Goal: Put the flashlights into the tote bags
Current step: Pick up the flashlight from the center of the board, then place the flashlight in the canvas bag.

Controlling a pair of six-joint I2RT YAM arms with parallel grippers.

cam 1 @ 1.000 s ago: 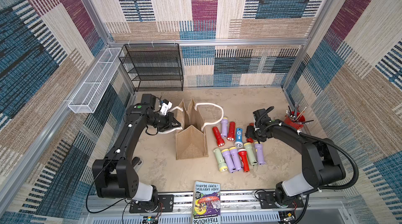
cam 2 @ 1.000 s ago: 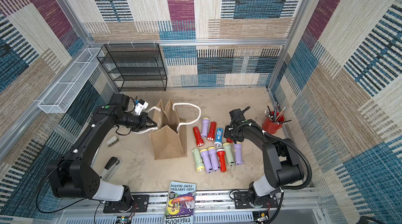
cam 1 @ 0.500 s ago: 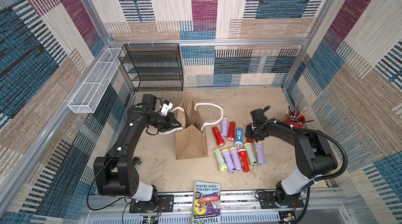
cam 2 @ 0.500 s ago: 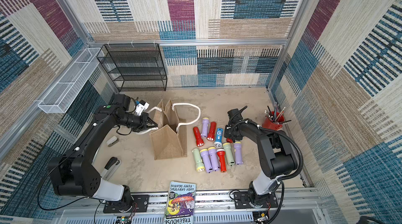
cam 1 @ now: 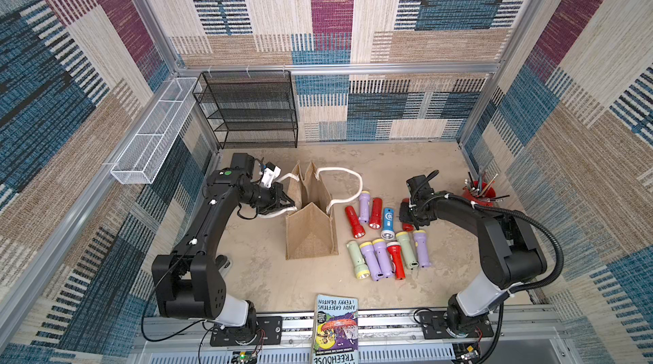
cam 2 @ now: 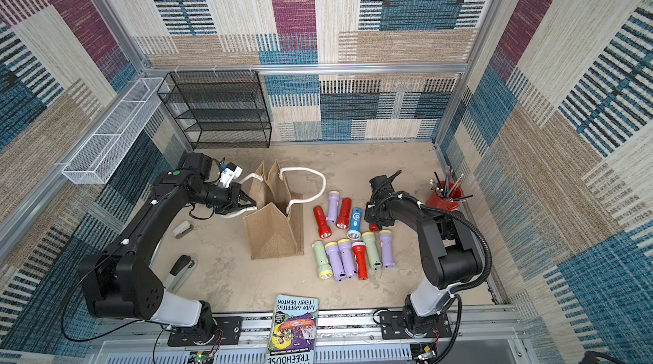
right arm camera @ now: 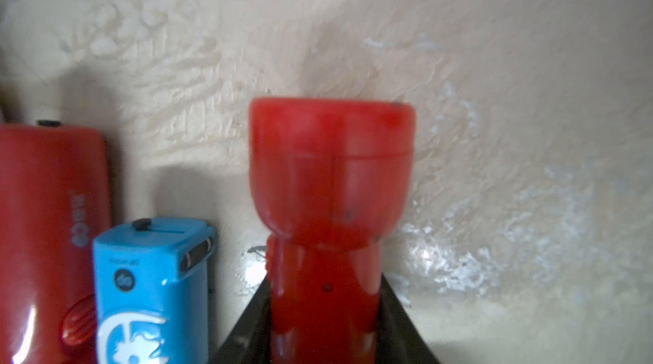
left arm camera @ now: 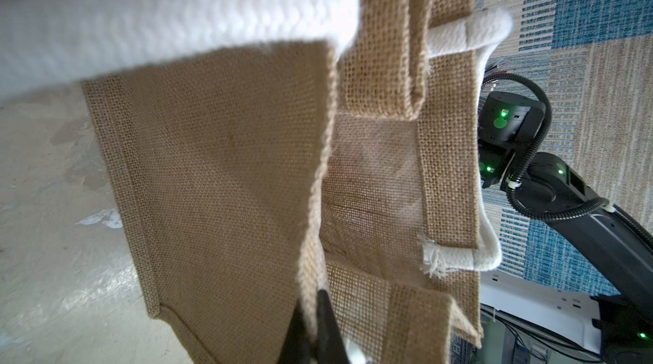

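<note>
Book [cam 1: 335,327]: "ANDY GRIFFITHS TERRY DENTON", "TREEHOUSE"; flashlight [right arm camera: 49,238] txt illegible

Red flashlight [cam 1: 407,227] mostly hidden beneath the right gripper [cam 1: 407,216] in both top views — only slivers of red peeking out, its tail cropped in the right wrist view, book [cam 1: 335,330] cut off at the front edge, tote bag [cam 1: 311,235] inside mostly out of sight.

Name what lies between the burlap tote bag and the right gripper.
Between tote bag and right gripper lie a red flashlight, lilac flashlight, second red flashlight and blue flashlight, in both top views.
</note>
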